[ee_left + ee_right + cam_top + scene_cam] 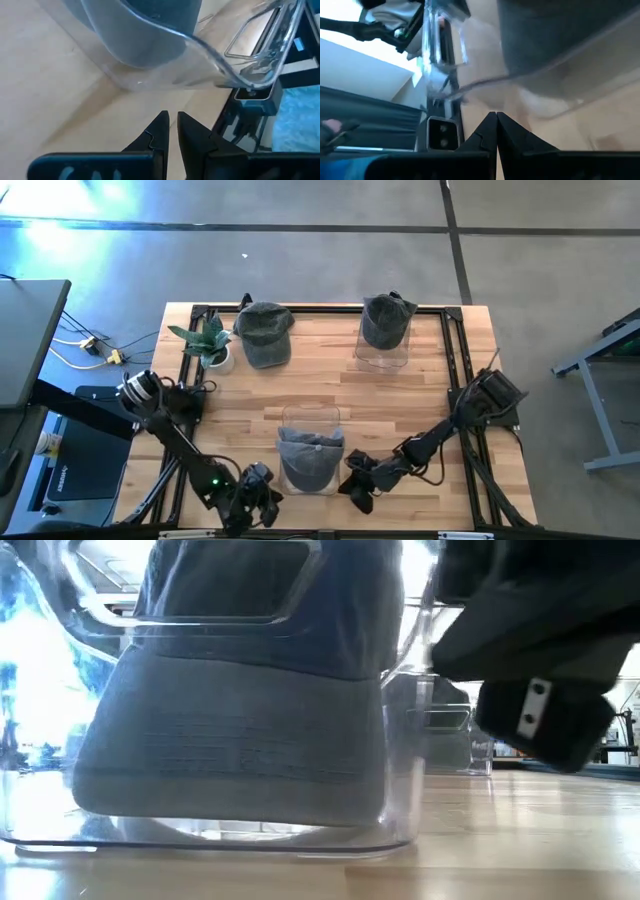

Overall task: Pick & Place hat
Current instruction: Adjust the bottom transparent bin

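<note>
A blue-grey cap sits on a clear plastic stand at the table's near middle; it fills the low view. My left gripper hovers just near-left of that stand, its fingers almost together and holding nothing. My right gripper is close on the stand's right, shut and empty, and shows dark in the low view. A second cap sits on another clear stand at the far right. A third cap lies flat on the table at the far left.
A small potted plant stands at the far left corner beside the third cap. A black frame rail runs along the table's edges. Bare wood lies between the near stand and the far caps.
</note>
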Action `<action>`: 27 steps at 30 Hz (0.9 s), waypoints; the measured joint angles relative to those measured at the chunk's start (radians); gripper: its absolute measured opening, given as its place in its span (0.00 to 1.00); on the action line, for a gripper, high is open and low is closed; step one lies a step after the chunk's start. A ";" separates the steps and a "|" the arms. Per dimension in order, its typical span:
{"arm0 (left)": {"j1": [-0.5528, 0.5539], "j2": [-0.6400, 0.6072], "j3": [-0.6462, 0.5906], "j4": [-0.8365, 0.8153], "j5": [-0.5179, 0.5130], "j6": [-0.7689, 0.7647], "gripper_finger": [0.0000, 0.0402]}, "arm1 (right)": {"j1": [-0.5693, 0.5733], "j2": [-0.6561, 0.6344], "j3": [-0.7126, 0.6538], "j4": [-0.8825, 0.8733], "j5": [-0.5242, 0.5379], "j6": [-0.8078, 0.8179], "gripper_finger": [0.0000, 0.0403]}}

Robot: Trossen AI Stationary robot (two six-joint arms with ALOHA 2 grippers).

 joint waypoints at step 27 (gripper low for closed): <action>0.117 -0.009 0.045 -0.010 0.099 0.183 0.09 | -0.067 -0.072 0.008 -0.219 0.174 0.079 0.00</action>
